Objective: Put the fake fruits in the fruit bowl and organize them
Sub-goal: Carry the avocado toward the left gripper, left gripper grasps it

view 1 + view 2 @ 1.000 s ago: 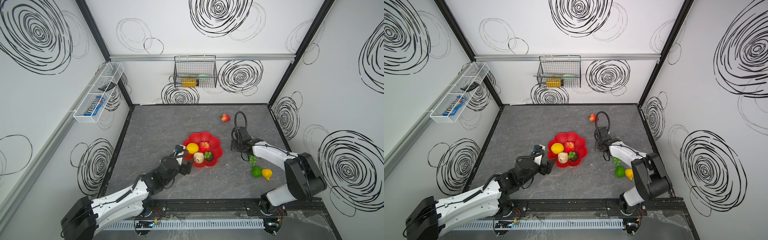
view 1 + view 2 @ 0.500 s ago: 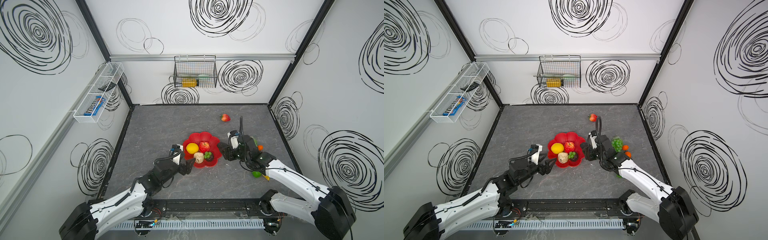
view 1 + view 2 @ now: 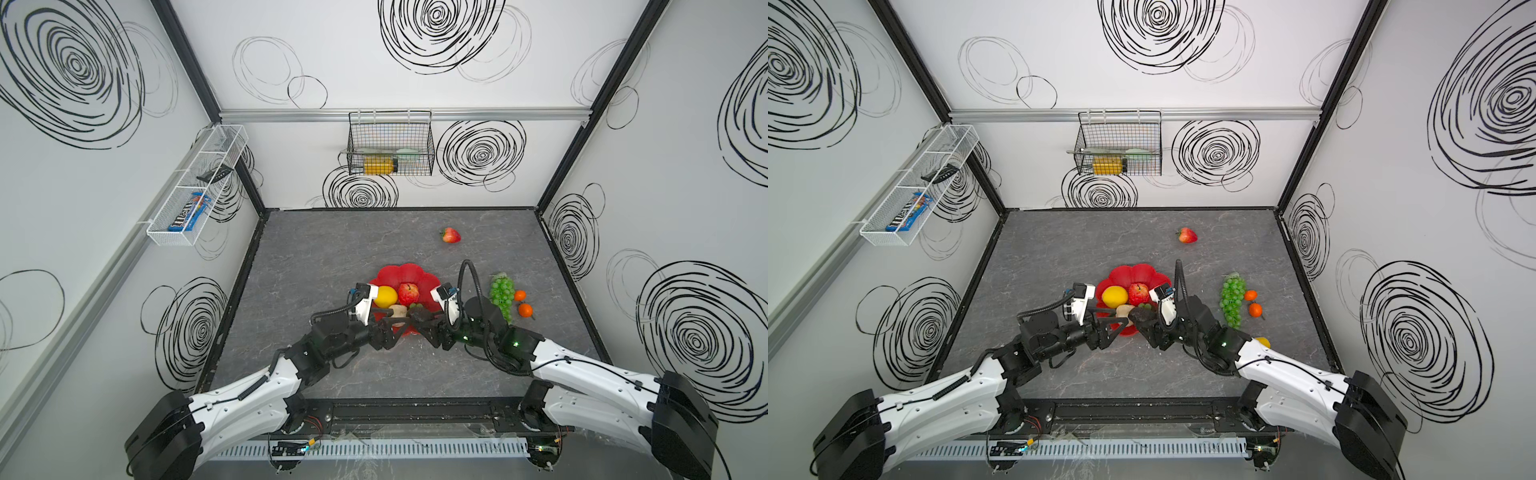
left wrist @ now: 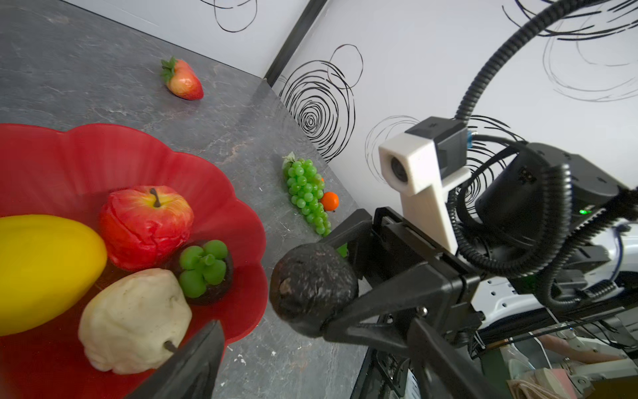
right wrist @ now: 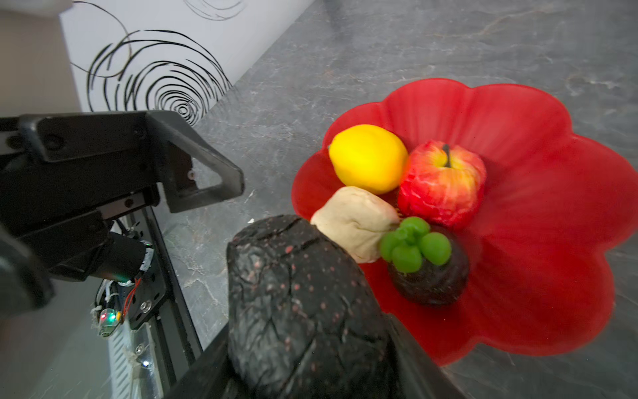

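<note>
The red fruit bowl [image 3: 415, 272] [image 5: 518, 117] holds a yellow lemon [image 5: 367, 157], a red apple [image 5: 442, 181], a beige pear [image 4: 134, 317] and a mangosteen [image 5: 426, 266]. My right gripper [image 5: 310, 331] [image 3: 1144, 323] is shut on the dark avocado [image 5: 303, 293] [image 4: 310, 286], just above the bowl's near rim. My left gripper [image 4: 310, 345] [image 3: 392, 328] faces it, open and holding nothing, one finger [image 4: 193, 362] beside the pear. On the table lie a strawberry [image 3: 451, 235], green grapes [image 3: 502, 293] and two small oranges [image 3: 525, 310].
Another lemon [image 3: 1262, 341] peeks out behind the right arm. A black wire basket [image 3: 390, 143] with a yellow bottle hangs on the back wall, and a white mesh tray [image 3: 195, 187] on the left wall. The two grippers are close together at the bowl's near rim.
The right arm has swung in from the table's right side to the bowl's near rim, carrying the avocado. The left gripper has opened wider and edged towards the bowl.
</note>
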